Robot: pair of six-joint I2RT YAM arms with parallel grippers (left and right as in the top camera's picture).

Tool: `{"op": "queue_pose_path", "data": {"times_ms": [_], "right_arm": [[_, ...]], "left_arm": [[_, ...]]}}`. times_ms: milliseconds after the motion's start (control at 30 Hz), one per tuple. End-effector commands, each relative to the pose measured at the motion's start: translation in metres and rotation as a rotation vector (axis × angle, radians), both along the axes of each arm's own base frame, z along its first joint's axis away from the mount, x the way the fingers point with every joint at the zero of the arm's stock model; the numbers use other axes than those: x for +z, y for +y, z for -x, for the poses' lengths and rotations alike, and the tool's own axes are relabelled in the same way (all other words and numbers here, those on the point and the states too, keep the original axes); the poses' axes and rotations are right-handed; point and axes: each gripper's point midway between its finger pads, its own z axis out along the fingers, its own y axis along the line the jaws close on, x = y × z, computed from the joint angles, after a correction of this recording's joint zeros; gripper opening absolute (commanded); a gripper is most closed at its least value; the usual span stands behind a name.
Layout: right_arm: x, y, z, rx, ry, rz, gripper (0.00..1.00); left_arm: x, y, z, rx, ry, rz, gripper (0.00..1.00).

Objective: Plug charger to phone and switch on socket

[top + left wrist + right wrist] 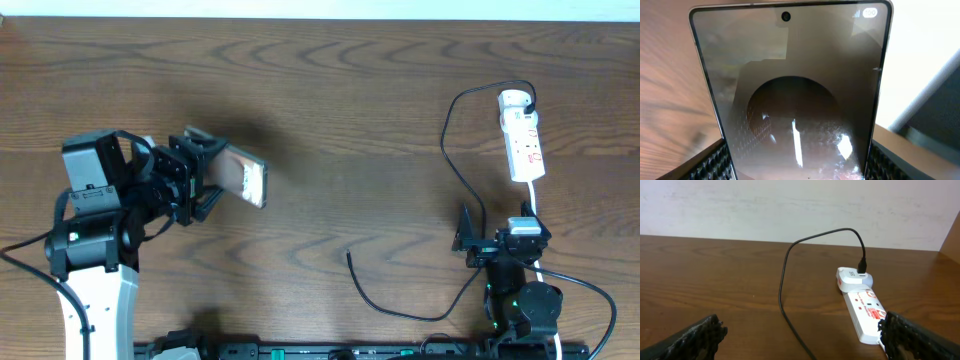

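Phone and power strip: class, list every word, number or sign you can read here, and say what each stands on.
On the phone, top right corner of the screen: a small white badge, too blurred to read.
On the power strip: red markings on its white face, too small to read.
Nothing else shows any lettering.

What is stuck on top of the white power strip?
A white adapter sits on one end of the power strip, with the black charger cable plugged into it. The socket holes under the adapter are covered.
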Motion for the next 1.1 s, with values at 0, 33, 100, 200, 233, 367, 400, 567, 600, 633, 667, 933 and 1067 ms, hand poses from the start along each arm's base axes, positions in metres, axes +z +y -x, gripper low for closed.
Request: {"op": "queue_pose_path", "data": {"times_ms": [0,33,100,200,233,367,400,567,600,633,667,933,1067], "right_arm": [[-0.001,0.002,0.000,0.007,0.003,0.008,0.99],[-0.001,0.002,0.000,0.007,0.003,0.008,0.99],[-0.001,0.002,0.000,0.007,0.003,0.008,0.99],[-0.001,0.002,0.000,0.007,0.003,0.008,0.99],[-0.001,0.002,0.000,0.007,0.003,0.008,0.99],[-0.001,0.002,0.000,0.007,0.003,0.008,0.99],[-0.001,0.002,0.000,0.007,0.003,0.008,0.99],[-0.001,0.002,0.000,0.007,0.003,0.008,0.99],[-0.001,0.002,0.000,0.007,0.003,0.008,0.99],[-0.001,0.002,0.000,0.007,0.003,0.008,0.99],[-0.001,0.002,0.000,0.007,0.003,0.008,0.99],[-0.001,0.002,0.000,0.007,0.003,0.008,0.99],[-0.001,0.002,0.000,0.007,0.003,0.008,0.99]], "left_arm": [[-0.030,0.045,0.002,0.086,0.055,-0.321,0.07],[-0.037,0.052,0.007,0.110,0.098,-0.355,0.08],[-0.051,0.068,0.016,0.157,0.177,-0.431,0.07],[-0.064,0.083,0.024,0.197,0.257,-0.509,0.07],[-0.067,0.087,0.026,0.206,0.278,-0.527,0.07],[-0.081,0.100,0.030,0.227,0.354,-0.587,0.07],[-0.084,0.101,0.031,0.225,0.371,-0.591,0.07],[-0.099,0.099,0.030,0.198,0.435,-0.578,0.07],[-0.101,0.096,0.030,0.188,0.441,-0.565,0.07],[-0.102,0.093,0.029,0.177,0.445,-0.547,0.07],[-0.103,0.091,0.028,0.170,0.445,-0.535,0.07],[-0.103,0.088,0.027,0.164,0.441,-0.516,0.07],[-0.103,0.088,0.026,0.164,0.440,-0.516,0.07]]}}
